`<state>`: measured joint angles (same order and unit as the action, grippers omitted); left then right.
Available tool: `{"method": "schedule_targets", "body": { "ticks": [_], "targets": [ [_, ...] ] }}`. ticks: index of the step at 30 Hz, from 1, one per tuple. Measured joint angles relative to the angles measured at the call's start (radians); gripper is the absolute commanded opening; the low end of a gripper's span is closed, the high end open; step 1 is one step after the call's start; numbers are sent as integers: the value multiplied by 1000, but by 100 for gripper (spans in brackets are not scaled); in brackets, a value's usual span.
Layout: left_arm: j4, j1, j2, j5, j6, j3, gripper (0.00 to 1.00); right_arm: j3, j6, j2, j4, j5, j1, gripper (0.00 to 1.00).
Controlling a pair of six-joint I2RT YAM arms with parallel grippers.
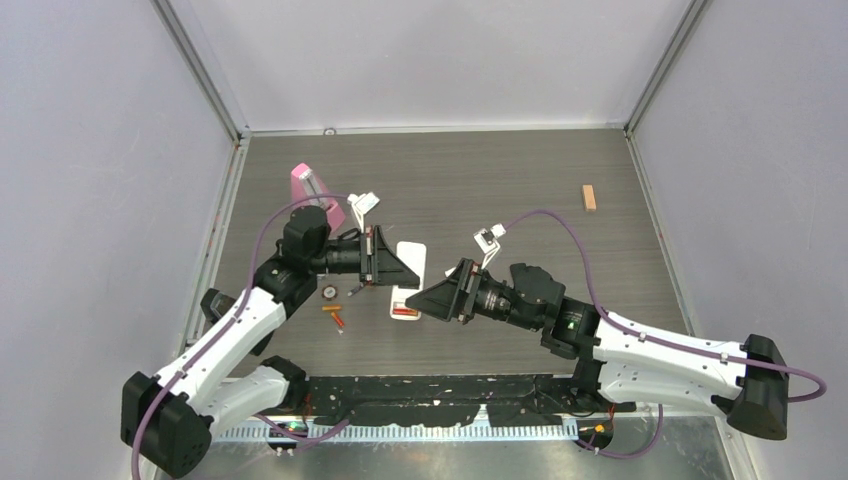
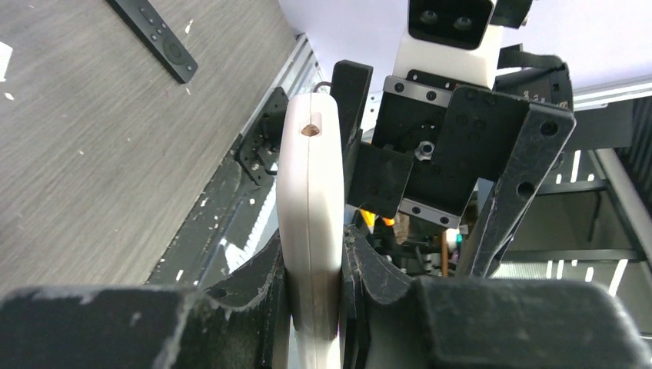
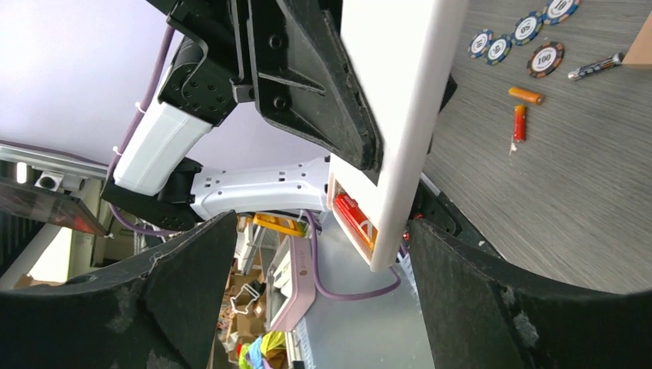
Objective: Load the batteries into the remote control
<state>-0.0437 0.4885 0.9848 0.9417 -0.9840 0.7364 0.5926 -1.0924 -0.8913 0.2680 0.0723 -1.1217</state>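
My left gripper (image 1: 393,268) is shut on a white remote control (image 1: 409,262) and holds it flat above the table; in the left wrist view the remote control (image 2: 311,200) is clamped between both pads. A red battery (image 3: 354,218) sits in the open compartment at the remote control's (image 3: 400,115) near end. My right gripper (image 3: 330,307) is open, its fingers spread wide to either side of that end, touching nothing. Two loose batteries, one orange (image 3: 527,95) and one red (image 3: 520,123), lie on the table left of the remote control, seen from above as well (image 1: 334,314).
Several poker chips (image 3: 545,59) lie by the loose batteries. A black remote (image 2: 154,34) rests on the table. A pink object (image 1: 312,188) stands behind the left arm. A tan wooden block (image 1: 589,197) lies at the far right.
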Motion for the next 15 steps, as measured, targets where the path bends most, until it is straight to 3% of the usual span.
{"method": "schedule_targets", "body": {
  "ticks": [9, 15],
  "targets": [
    [-53, -6, -57, -22, 110, 13, 0, 13, 97, 3, -47, -2, 0, 84],
    [-51, -6, -83, 3, 137, 17, 0, 91, 199, -42, -95, 28, 0, 72]
  ]
}}
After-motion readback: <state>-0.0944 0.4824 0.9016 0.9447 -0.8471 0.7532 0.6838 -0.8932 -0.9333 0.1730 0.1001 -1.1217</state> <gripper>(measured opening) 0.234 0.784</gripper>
